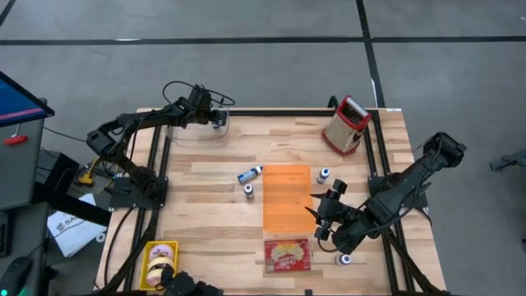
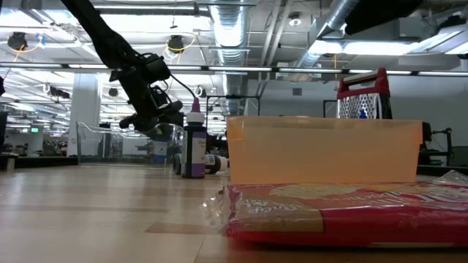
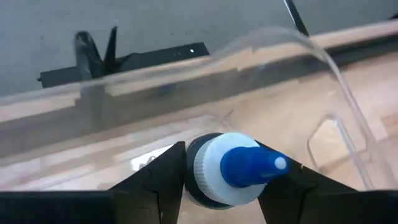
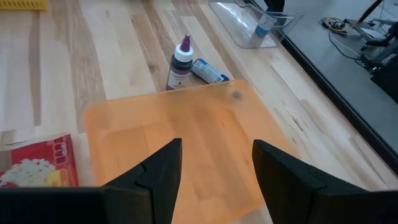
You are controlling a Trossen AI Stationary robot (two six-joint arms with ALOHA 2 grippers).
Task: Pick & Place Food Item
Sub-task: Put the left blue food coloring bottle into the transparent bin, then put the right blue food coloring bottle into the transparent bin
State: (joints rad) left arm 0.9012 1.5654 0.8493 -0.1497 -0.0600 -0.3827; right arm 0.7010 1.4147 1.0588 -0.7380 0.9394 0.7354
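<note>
I am seeing my left gripper [image 3: 217,186] with its jaws pinching a small bottle with a white collar and blue nozzle [image 3: 233,168], hanging over the clear plastic bin [image 3: 323,68] at the worktop's far left corner; the bottle's body is hidden below the frame. My right gripper [image 4: 214,168] is hovering with jaws spread above the translucent orange tray [image 4: 180,143]. A red popcorn bag [image 1: 287,255] is lying near the wooden worktop's [image 1: 214,205] front edge, partly cut off in the low view. An upright purple bottle [image 4: 181,62] is standing just left of the tray.
</note>
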